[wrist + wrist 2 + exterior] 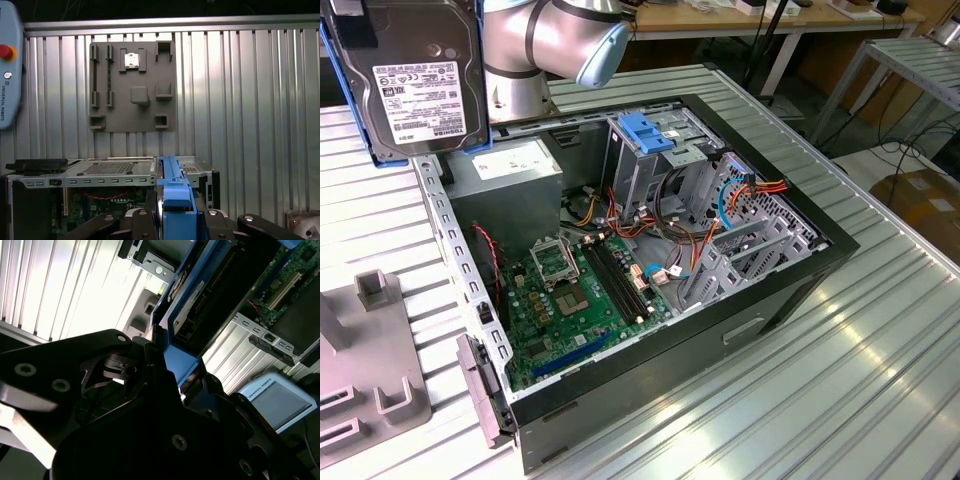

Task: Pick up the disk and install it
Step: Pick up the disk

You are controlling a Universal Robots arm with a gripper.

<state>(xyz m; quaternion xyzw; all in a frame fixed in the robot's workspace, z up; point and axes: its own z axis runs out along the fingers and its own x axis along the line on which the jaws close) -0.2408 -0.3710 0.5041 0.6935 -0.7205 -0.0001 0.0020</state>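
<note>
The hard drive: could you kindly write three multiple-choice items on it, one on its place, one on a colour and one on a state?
1. Where is the hard drive?
A. Held up in the air
B. Lying flat on the table
C. Slotted into a cage

2. What colour are its side rails?
A. Red
B. Blue
C. Yellow

3. What state is the claw in?
A. Open and empty
B. Shut on the hard drive
C. Pressed on the table

Answers:
1 A, the exterior view shows it aloft near the computer case.
2 B, the rails look blue in both wrist views.
3 B, the first wrist view shows the claw clamping a rail.
</note>
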